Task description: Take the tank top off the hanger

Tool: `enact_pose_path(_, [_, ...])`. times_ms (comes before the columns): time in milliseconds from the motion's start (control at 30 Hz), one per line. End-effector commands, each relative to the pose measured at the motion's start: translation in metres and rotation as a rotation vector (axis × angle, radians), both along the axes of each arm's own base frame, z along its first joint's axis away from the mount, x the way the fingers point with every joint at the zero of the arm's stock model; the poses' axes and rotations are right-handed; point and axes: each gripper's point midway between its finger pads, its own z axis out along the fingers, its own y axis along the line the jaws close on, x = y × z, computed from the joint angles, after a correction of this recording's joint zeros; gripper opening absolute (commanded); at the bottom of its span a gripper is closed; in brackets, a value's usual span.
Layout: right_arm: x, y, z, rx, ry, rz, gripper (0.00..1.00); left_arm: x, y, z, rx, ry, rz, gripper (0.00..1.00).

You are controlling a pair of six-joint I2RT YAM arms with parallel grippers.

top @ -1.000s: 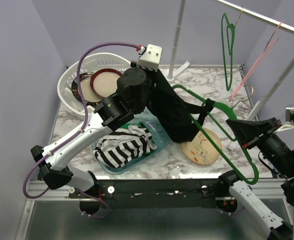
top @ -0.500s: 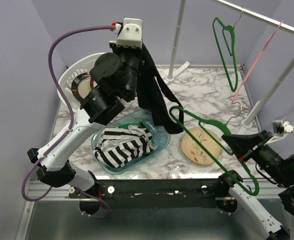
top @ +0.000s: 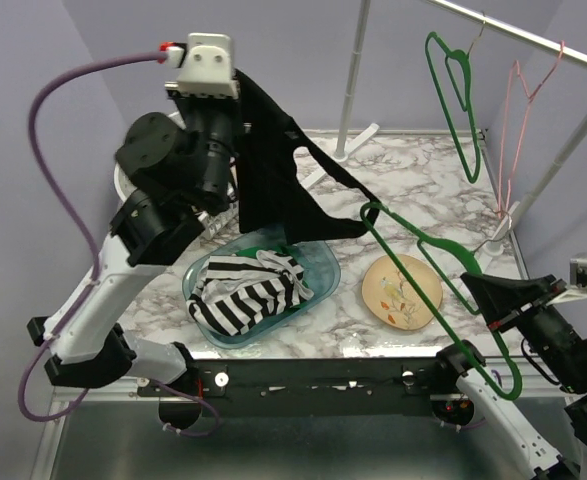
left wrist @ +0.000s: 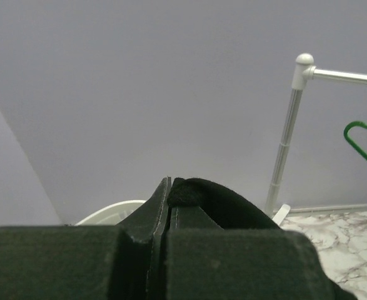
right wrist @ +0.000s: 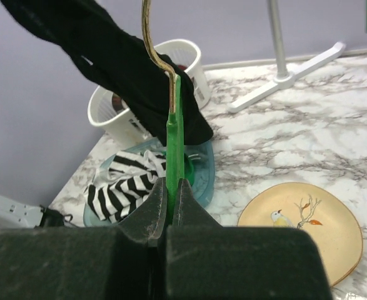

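The left claw (left wrist: 169, 189) is pinched tight on a fold of the black tank top (top: 278, 190), high above the marble table (top: 423, 170). From that grip the cloth drops and fans out to the claw's right. Its far lower corner reaches the upper end of the green hanger (right wrist: 174, 137) and touches it there; whether a strap is looped on it cannot be told.

The right claw (right wrist: 174, 190) is clamped narrow on the hanger's green bar. The brass hook (right wrist: 150, 37) rises beyond its fingertips, and the hanger slants over the table's near right edge.

Straight below the left claw and the hanging cloth sits a clear bin (top: 323, 265) holding a striped cloth (top: 243, 295). A white basket (right wrist: 189, 56) stands beyond the bin, partly covered by the tank top as the right claw's camera sees it.

Ahead of the right claw and to its right, under the hanger, a painted plate (top: 401, 290) lies flat on the table. Farther beyond, the rack's upright pole (top: 355, 70) stands just past the stretched cloth. Its rail (top: 513, 35) carries a spare green hanger (top: 453, 100) and a pink hanger (top: 518, 130), well apart from both claws.
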Motion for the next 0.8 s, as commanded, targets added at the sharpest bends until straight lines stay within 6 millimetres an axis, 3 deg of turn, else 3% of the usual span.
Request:
enact_pose_path(0, [-0.005,-0.028,0.028,0.081,-0.105,-0.141,0.01,-0.053,0.061,0.056,-0.169,-0.124,-0.054,0.0])
enact_pose_path(67, [-0.009,-0.028,0.036,0.094,-0.133,-0.132,0.01,-0.061,0.072,0.06,-0.174,-0.136,-0.054,0.0])
enact_pose_path(167, [-0.021,-0.012,0.052,0.107,-0.179,-0.018,0.01,-0.063,0.077,0.053,-0.159,-0.134,-0.038,0.0])
enact_pose_path(300, [-0.056,0.021,0.077,0.153,-0.214,0.237,0.01,-0.046,0.067,0.029,-0.063,-0.087,0.024,0.0])
enact_pose_path(433, [-0.068,0.022,0.088,0.181,-0.246,0.269,0.01,-0.022,0.053,0.004,0.041,-0.013,0.133,0.0])
enact_pose_path(633, [-0.098,0.021,0.108,0.217,-0.324,0.345,0.01,-0.003,0.042,-0.004,0.097,0.04,0.225,0.0])
enact_pose_path(733, [-0.091,0.008,0.109,0.227,-0.334,0.254,0.01,-0.004,0.036,0.002,0.068,0.027,0.17,0.0])
enact_pose_path(767, [-0.083,0.003,0.101,0.221,-0.3,0.204,0.01,-0.005,0.034,-0.002,0.082,0.048,0.142,0.0])
